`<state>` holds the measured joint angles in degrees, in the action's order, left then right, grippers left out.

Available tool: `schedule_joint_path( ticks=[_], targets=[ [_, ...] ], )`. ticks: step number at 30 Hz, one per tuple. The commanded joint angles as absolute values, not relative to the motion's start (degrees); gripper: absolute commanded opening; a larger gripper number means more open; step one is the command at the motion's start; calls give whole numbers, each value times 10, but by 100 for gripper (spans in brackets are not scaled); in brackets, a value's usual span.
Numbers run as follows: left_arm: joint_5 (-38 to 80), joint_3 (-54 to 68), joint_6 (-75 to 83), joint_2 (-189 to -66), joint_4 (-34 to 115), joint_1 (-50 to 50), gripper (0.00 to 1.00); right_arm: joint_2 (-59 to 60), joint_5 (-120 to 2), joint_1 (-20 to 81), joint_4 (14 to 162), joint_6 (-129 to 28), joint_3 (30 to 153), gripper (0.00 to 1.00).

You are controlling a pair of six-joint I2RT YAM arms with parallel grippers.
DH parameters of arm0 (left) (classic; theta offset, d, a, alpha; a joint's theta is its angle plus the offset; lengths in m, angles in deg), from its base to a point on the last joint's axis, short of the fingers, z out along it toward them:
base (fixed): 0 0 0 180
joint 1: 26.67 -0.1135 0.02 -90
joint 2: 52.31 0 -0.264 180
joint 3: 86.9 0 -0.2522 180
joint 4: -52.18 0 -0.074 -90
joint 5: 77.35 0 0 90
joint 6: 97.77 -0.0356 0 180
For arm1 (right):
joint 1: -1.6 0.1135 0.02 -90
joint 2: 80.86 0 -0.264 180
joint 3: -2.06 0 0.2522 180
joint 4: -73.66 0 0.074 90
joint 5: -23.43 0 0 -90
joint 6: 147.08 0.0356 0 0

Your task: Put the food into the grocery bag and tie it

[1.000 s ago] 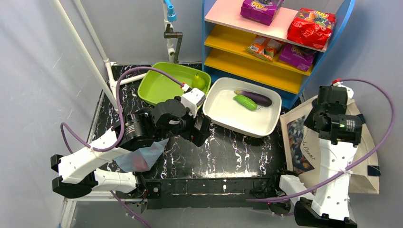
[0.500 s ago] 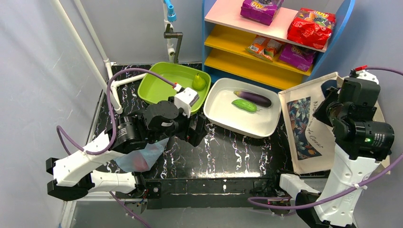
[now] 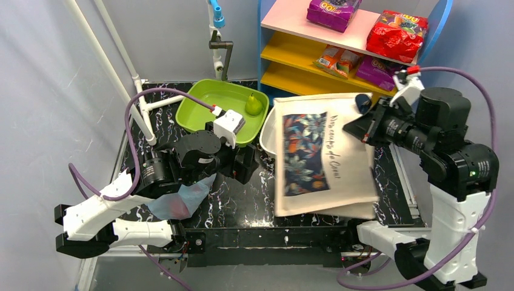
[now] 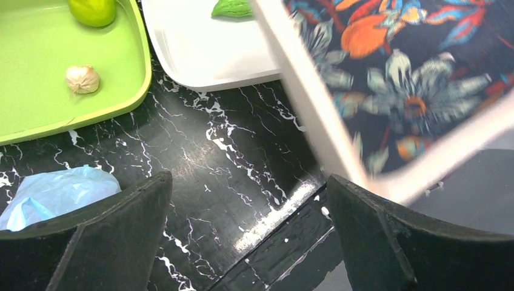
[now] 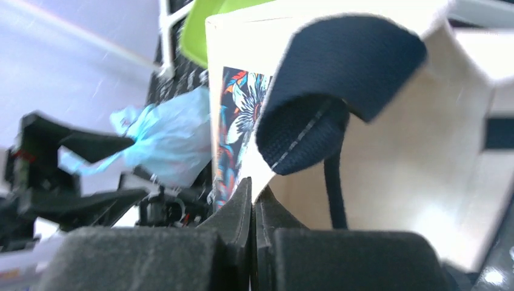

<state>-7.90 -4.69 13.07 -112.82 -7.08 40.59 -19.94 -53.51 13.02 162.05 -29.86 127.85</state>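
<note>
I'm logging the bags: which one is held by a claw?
The beige floral tote, pinched in the right claw over the white tray; the blue plastic bag lies ungripped on the table.

Black white-veined marble tabletop [image 3: 242, 203], pale grey fabric walls [image 3: 48, 91] all round, white pipe frame [image 3: 100, 57] left, blue shelf unit [image 3: 291, 53] behind, pink and yellow shelves

Thin translucent light-blue plastic grocery bag [image 3: 182, 203], crumpled and slumped low on the black marbled worktop [image 3: 242, 200], on the near-left side of the lime-green tray [image 3: 203, 109], slightly apart from it. Reddish shape [image 3: 176, 210] showing faintly through its film.
</note>
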Motion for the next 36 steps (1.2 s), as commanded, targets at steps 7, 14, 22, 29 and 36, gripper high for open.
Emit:
schedule_joint_path(
  ticks=[7, 14, 22, 29, 36],
  targets=[
    [-148, -46, 163, -1098, -109, 408, 100, -138, -617, 382, 1484, -238, 1281, 1],
    [-181, 10, 237, -1052, -146, 408, 94, 61, -801, 556, 1664, -242, 1432, 1],
    [-202, 33, 282, -1037, -189, 408, 90, 215, -754, 624, 1594, -269, 1397, 1],
    [-204, 31, 287, -1028, -214, 408, 90, 239, -614, 647, 1521, -289, 1390, 1],
    [-209, 32, 299, -1013, -238, 408, 90, 258, -478, 651, 1502, -296, 1391, 32]
  ],
)
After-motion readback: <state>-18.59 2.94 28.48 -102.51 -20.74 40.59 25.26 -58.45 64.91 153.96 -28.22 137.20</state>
